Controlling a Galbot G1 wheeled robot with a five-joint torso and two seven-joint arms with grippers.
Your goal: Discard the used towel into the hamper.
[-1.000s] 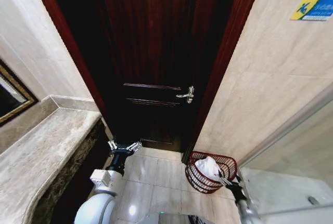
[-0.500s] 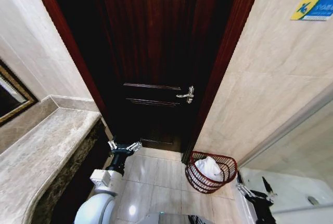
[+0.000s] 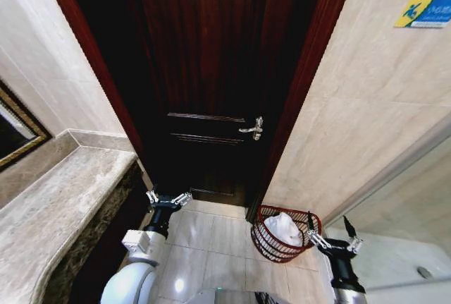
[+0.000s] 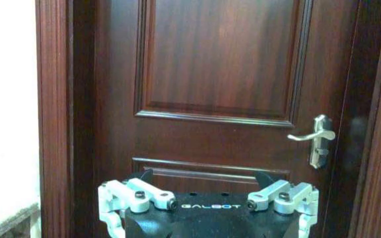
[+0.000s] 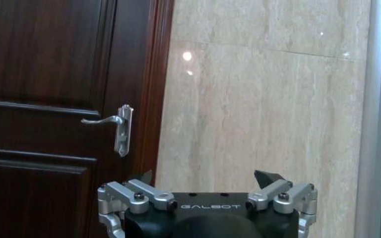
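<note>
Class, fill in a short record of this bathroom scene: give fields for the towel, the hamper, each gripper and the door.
towel: white towel, lying inside the hamper
hamper: wire basket on the tiled floor, by the wall right of the door
right gripper: beside the hamper, jaws open, empty
left gripper: raised before the door, jaws open, empty
door: dark wooden door, shut

White towel (image 3: 282,227); reddish-brown hamper (image 3: 271,244); dark door (image 3: 211,78).

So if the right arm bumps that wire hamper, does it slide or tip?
Probably slides: the hamper looks light, being open wire, and it stands on glossy floor tiles. Tipping seems possible too, since its base is narrower than its rim. The towel inside likely adds little weight.
</note>
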